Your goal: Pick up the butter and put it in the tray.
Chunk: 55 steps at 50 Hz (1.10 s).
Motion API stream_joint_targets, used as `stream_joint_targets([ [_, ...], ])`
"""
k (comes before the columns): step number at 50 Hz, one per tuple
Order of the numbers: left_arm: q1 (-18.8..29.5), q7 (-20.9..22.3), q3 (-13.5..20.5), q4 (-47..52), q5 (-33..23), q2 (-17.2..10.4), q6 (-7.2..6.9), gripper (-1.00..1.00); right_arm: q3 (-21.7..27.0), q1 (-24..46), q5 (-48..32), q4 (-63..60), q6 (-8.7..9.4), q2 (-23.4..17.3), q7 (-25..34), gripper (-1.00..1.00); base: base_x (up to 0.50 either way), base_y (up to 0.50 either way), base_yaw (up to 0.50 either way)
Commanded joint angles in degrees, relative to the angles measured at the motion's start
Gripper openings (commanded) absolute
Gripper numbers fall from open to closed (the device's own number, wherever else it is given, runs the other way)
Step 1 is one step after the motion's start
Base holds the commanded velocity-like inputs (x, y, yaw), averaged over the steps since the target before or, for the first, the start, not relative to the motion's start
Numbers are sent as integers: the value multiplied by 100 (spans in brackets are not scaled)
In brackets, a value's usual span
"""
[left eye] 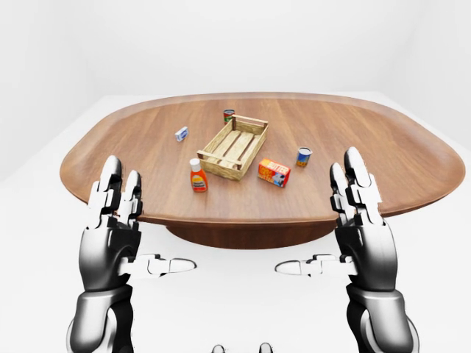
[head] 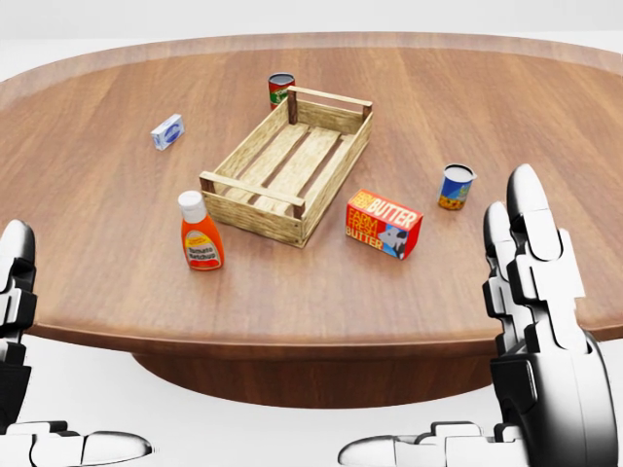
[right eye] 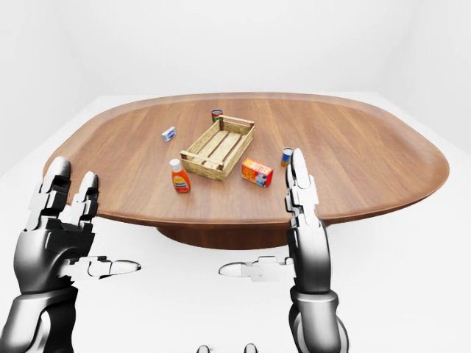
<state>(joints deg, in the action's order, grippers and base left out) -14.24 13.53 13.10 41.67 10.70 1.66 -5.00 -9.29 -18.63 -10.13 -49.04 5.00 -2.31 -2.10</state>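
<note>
The butter [head: 384, 223] is an orange and red box lying on the wooden table [head: 107, 253], just right of the tray. The tray [head: 289, 164] is an empty slatted wooden crate in the middle of the table. My left hand [left eye: 121, 239] is open, raised below the table's near edge at the lower left of the left-eye view. My right hand [left eye: 349, 235] is open too, at the lower right, below and right of the butter. Neither hand touches anything.
A ketchup bottle [head: 201, 232] stands left of the tray. A dark can [head: 281, 89] stands at the tray's top corner. A blue and orange can [head: 455, 186] stands right of the butter. A small blue and white box [head: 167, 131] lies at the upper left.
</note>
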Motion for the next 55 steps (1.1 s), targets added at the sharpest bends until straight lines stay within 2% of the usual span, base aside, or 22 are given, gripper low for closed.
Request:
stream_joint_targets([
  [1, -25, -14, -19, 4, -34, 0, 0, 100, -30, -8, -1, -5, 0, -8, -9, 98, 0, 50, 0],
  [7, -8, -10, -24, -36, -44, 3, 0, 100, 45, 16, 83, -24, 0, 32, -56, 98, 0, 45, 0],
  [17, -24, 0, -2, -4, -40, 2, 0, 100, -15, -59, 330, -137, 0, -18, 16, 98, 3, 0, 0],
  [46, -72, 17, -10, 87, -49, 26, 0, 100, -24, -70, 377, -99, 0, -37, 21, 98, 50, 0, 0],
  [55, -72, 35, -1, 90, -42, 27, 0, 100, 118, -66, 500, -53, 0, 5, 59, 98, 50, 0, 0],
])
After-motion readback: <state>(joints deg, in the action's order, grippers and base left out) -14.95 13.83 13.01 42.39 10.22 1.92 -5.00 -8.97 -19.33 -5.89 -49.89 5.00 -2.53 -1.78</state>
